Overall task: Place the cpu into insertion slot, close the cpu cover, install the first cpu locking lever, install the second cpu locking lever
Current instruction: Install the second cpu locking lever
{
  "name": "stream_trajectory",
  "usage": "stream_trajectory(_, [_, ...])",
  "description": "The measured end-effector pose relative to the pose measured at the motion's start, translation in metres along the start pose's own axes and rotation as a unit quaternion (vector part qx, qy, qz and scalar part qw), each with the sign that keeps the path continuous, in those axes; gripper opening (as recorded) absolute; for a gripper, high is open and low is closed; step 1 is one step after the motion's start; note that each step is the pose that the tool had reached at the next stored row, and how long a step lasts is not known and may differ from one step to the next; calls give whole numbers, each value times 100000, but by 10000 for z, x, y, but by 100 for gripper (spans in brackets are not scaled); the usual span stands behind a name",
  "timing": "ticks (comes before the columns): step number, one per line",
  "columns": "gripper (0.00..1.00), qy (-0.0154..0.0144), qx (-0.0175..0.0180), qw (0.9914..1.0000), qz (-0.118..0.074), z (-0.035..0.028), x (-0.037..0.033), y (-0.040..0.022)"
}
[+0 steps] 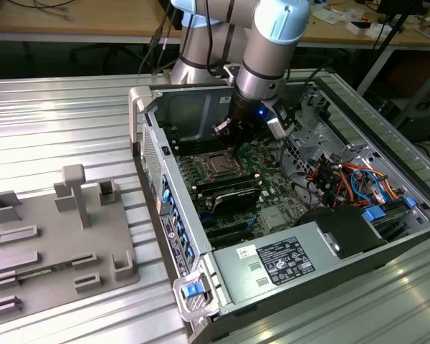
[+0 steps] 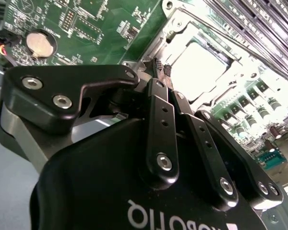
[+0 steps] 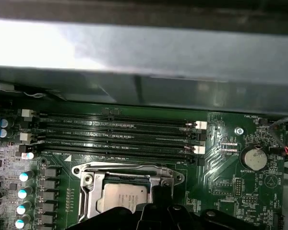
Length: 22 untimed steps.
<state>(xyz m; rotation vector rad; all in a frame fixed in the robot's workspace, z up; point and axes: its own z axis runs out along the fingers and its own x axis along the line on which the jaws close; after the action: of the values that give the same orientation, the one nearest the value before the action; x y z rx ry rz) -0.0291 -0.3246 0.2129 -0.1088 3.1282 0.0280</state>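
One end effector point(image 2: 162, 67) at cpu cover point(image 2: 170, 36) edge

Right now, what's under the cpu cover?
The cpu sits under the cpu cover, its silver top showing through the window. Its near edge is hidden by the gripper; the socket beneath is covered.

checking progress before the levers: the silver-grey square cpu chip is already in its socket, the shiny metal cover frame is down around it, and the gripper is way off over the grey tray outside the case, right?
Not quite. The silver-grey square cpu chip is seated with the shiny metal cover frame down around it, but the gripper hangs inside the open computer case right at the socket, as the exterior view shows, not over the tray.
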Motion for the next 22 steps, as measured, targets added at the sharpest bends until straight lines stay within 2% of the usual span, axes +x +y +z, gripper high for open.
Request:
stream_trajectory(4, [11,-3,69,100000,11,4,-14,-15])
stream_trajectory(12, [11,8,317,99999,40,5,-10,-91])
stream_trajectory(22, [11,14,359,99999,40,4,-10,-92])
